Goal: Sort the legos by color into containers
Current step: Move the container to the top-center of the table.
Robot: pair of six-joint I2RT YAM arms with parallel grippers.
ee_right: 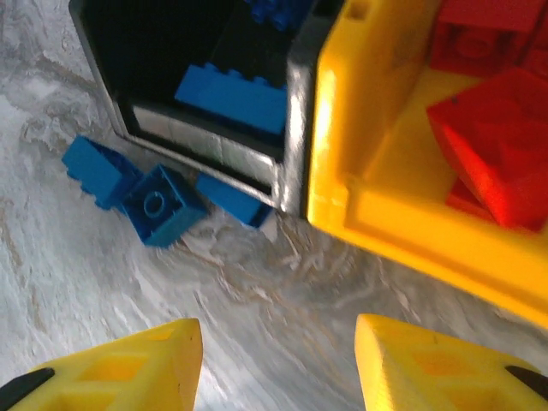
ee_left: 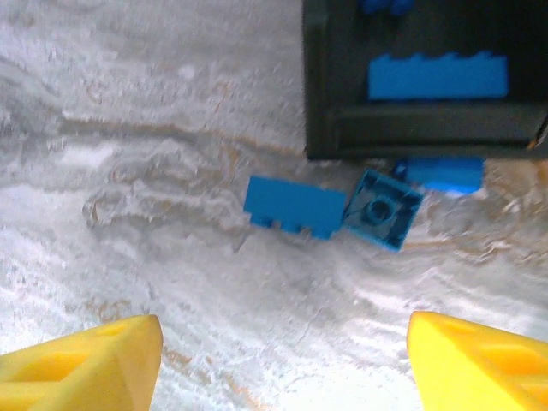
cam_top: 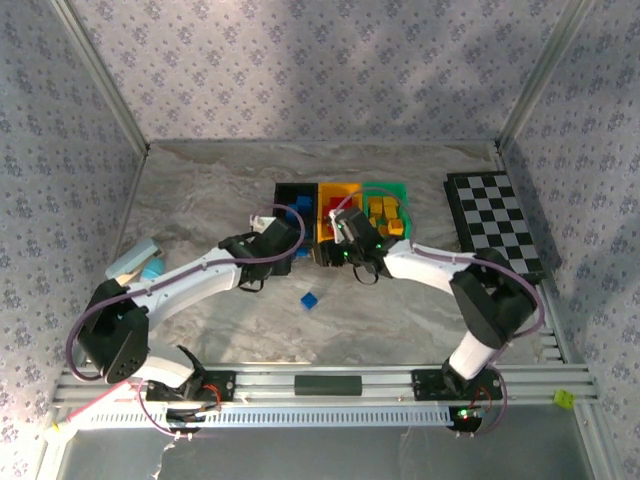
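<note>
Three small blue legos (ee_left: 291, 207) with round bumps lie on the grey desk (ee_left: 128, 171), just beside the near wall of the black bin (ee_left: 411, 133). One shows its hollow underside. Another blue lego (ee_left: 437, 75) lies inside the black bin. The legos lie in front of the left hand (ee_left: 282, 355), not touching it. It is spread wide and empty. The right hand (ee_right: 278, 360) is also spread and empty.

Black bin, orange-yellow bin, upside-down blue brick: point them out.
black bin (ee_left: 411, 141), left wrist view, near wall
orange-yellow bin (ee_right: 402, 231), right wrist view, near wall
upside-down blue brick (ee_left: 381, 208), left wrist view, hollow underside
</note>
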